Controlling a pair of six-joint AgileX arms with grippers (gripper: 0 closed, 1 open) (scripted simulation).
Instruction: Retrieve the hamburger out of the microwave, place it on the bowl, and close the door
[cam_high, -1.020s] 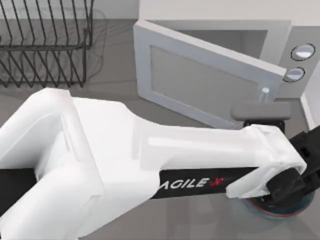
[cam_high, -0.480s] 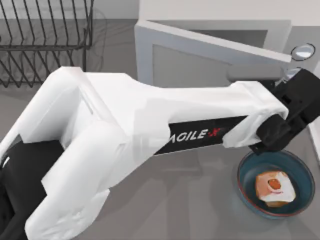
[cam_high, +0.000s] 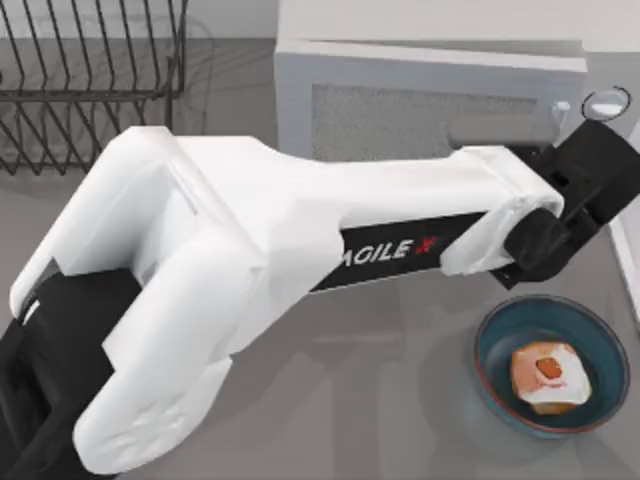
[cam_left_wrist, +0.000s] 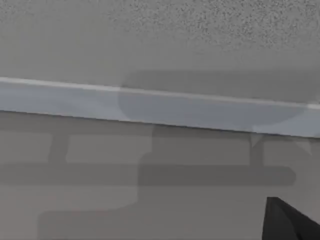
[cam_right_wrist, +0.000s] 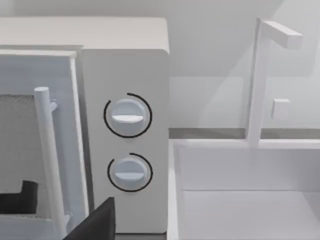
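Sitting finished in the round blue-teal bowl with reddish rim (cam_high: 590, 325) at the worktop's front right corner: small orange-tan square hamburger (cam_high: 546, 375). Pressing on the white, grey-windowed door (cam_high: 420, 120) of the big white microwave (cam_right_wrist: 125, 65), nearly shut, latching right. Left gripper (cam_high: 590, 190) working just behind the bowl, finger state impossible to tell.

Left arm (cam_high: 300, 250) across door (cam_high: 420, 120)
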